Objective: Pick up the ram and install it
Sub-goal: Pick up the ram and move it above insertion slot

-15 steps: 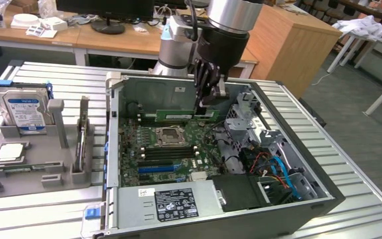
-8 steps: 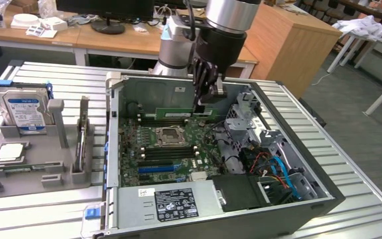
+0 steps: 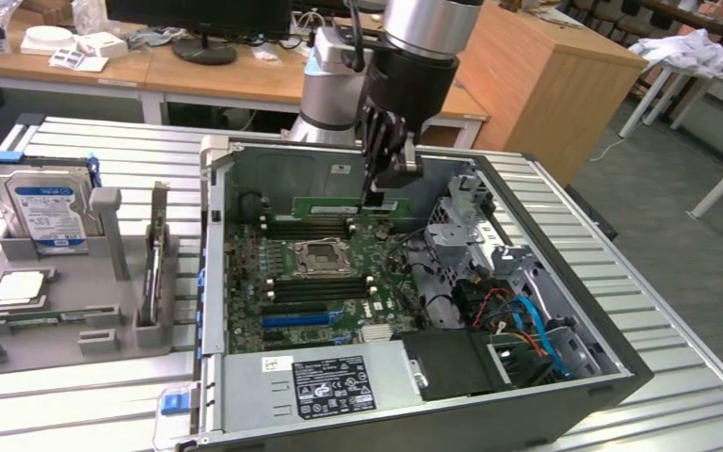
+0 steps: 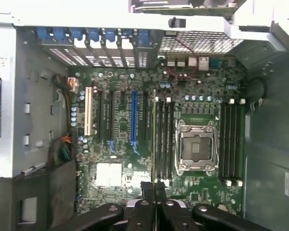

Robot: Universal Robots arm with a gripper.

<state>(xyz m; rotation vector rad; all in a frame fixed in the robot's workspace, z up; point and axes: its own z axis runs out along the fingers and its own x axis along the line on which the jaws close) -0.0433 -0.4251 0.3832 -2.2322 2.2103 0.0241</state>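
Observation:
My gripper [image 3: 382,186] hangs inside the open computer case [image 3: 606,348], shut on the ram [image 3: 336,206], a long thin green stick held level above the motherboard [image 3: 286,301]. The stick hovers over the black memory slots [image 3: 317,227] between the processor socket [image 3: 317,256] and the blue slot. In the wrist view the ram [image 4: 154,139] shows edge-on as a thin line running out from my gripper [image 4: 154,191]. It lies alongside the memory slots [image 4: 164,139] beside the socket [image 4: 196,147]; it does not touch a slot.
A grey parts tray [image 3: 48,330] at the exterior view's left carries a silver hard drive with blue label [image 3: 41,202], a square silver processor chip [image 3: 20,287] and a thin upright holder [image 3: 157,254]. The case holds a power supply [image 3: 330,381], drive cage [image 3: 474,221] and loose cables [image 3: 519,315].

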